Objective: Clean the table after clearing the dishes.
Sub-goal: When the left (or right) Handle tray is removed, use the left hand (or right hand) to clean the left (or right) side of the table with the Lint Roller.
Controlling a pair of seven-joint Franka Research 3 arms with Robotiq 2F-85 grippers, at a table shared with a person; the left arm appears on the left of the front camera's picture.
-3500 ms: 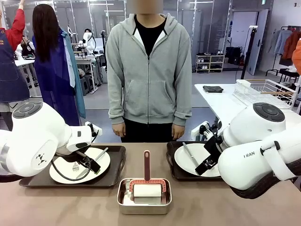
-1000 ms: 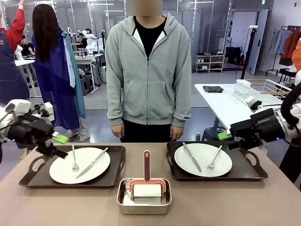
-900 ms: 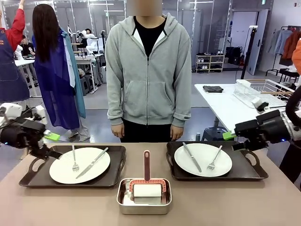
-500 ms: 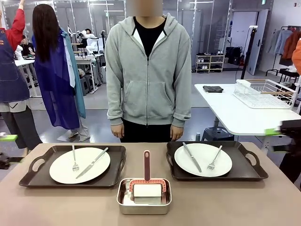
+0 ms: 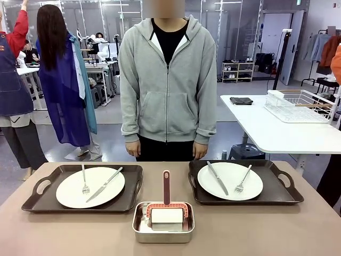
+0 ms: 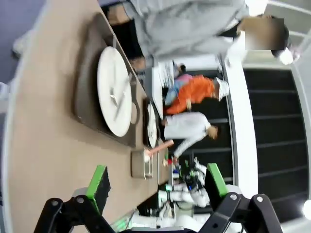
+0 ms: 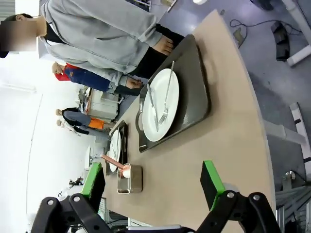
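Note:
On the brownish table (image 5: 266, 229) lie the dishes: a white plate (image 5: 72, 194) with fork and knife on the left dark tray (image 5: 32, 202), and a second white plate (image 5: 229, 184) with fork and knife on the right dark tray (image 5: 282, 193). In the left wrist view my left gripper (image 6: 158, 183) stands open off the table's end, well short of the near tray (image 6: 85, 92). In the right wrist view my right gripper (image 7: 151, 183) is open too, hanging back from the near plate (image 7: 163, 104) on its tray (image 7: 194, 97). Neither holds anything.
A small steel pan (image 5: 163, 223) with a pink-handled roller (image 5: 166, 198) sits at the table's front middle. A person in a grey hoodie (image 5: 168, 90) stands at the far edge, hands down. A white side table with a wire rack (image 5: 298, 104) stands at the back right.
Both arms have drawn back outward from beside the trays and left the front view. Plates, cutlery, trays and the pan have not moved.

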